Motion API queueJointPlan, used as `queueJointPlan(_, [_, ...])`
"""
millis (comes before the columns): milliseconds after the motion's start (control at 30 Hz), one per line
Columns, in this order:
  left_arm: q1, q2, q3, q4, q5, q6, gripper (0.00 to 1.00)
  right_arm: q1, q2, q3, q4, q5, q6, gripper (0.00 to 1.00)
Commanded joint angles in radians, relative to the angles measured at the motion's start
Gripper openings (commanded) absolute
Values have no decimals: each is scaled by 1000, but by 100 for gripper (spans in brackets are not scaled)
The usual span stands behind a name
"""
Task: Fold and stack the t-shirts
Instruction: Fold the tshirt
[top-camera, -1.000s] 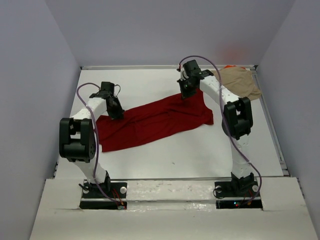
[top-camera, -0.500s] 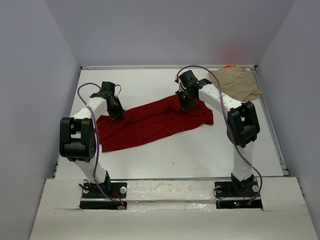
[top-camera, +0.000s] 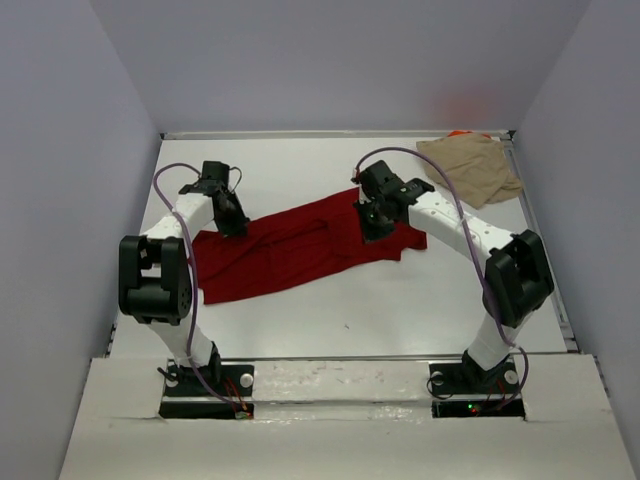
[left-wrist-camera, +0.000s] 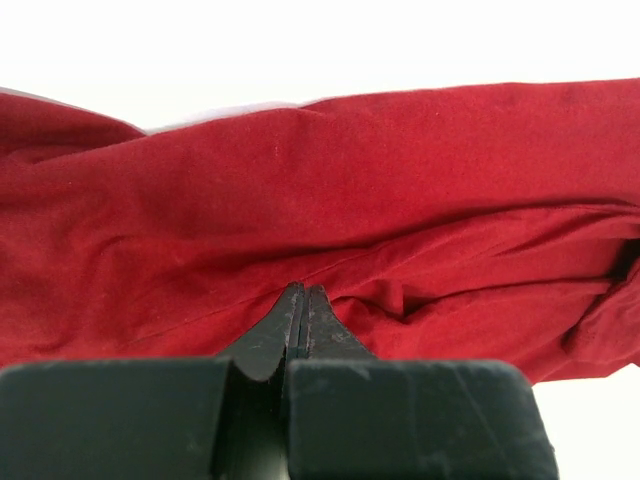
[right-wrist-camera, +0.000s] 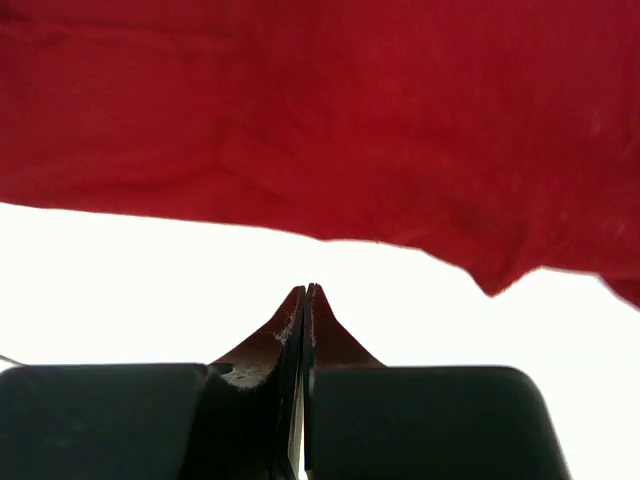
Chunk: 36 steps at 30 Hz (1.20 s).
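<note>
Left gripper (left-wrist-camera: 302, 292): pinched tight together, tips a little above the red t-shirt (left-wrist-camera: 400, 180). Right gripper (right-wrist-camera: 306, 292): pinched together too, holding nothing, red cloth just ahead of the tips. Tan t-shirt (top-camera: 478, 166): well away from both.

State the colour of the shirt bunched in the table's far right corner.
Plain tan t-shirt; clearest in the top external view.

Bright, even light with soft shadows; table (right-wrist-camera: 120, 290) overexposed to pure white in both wrist views.
</note>
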Motion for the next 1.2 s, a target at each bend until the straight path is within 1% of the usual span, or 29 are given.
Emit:
queueJointPlan(0, [-5,-61,23,-26,1,18,0,23,-40,-67,34,10,62,5])
queueJointPlan(67, [-5,-69,21,-31,-3,20,0,23,-63,-89,68,20,88,21])
queueJointPlan(100, [-5,-73,21,-34,-8,20,0,23,-66,-95,85,23,89,32])
queueJointPlan(167, [-5,-84,19,-40,-25,15,0,23,-54,-88,113,109,99,40])
queueJointPlan(200, [-5,-90,15,-49,-35,8,0,9,-1,-72,114,120,86,40])
queueJointPlan(233, [-3,-96,10,-55,-45,-2,0,-17,39,-43,111,123,76,34])
queueJointPlan(267, [-5,-113,7,-63,-58,-9,0,-31,77,28,101,123,54,22])
queueJointPlan(300, [-5,-124,4,-64,-65,-11,0,-46,111,64,100,123,48,0])
queueJointPlan(333, [-5,-136,-2,-67,-71,-20,0,-61,171,98,99,120,45,0])
queueJointPlan(367, [-5,-157,-5,-75,-88,-23,0,-92,194,148,113,105,37,0])
queueJointPlan(433, [-2,-181,-10,-90,-100,-31,0,-129,249,196,126,80,22,0])
queueJointPlan(500, [17,-199,-39,-94,-91,-48,0,-198,294,267,142,40,14,0])
queueJointPlan(533, [35,-210,-51,-86,-82,-64,0,-221,340,293,137,-34,10,0])
queueJointPlan(600, [52,-204,-57,-90,-91,-69,0,-286,369,348,140,-85,9,0])
queueJointPlan(667, [66,-169,-48,-109,-97,-71,0,-325,401,386,127,-136,5,0])
queueJointPlan(700, [72,-158,-45,-107,-70,-62,0,-339,432,409,116,-145,0,0])
queueJointPlan(767, [83,-124,-33,-103,-51,-49,0,-359,453,464,93,-138,-23,0])
queueJointPlan(867, [83,-87,6,-124,-84,-29,0,-359,493,527,47,-156,-43,0])
queueJointPlan(900, [83,-81,15,-124,-80,-25,0,-359,496,526,45,-171,-44,0])
queueJointPlan(933, [116,-72,16,-120,-47,-22,0,-359,496,521,47,-217,-44,0])
queueJointPlan(967, [121,-64,19,-123,-37,-17,0,-359,492,514,48,-227,-41,0])
queueJointPlan(1067, [122,-37,47,-143,-69,-9,0,-359,470,482,59,-236,-38,0])
queueJointPlan(1167, [119,-15,72,-164,-92,1,0,-359,472,485,48,-227,-43,0])
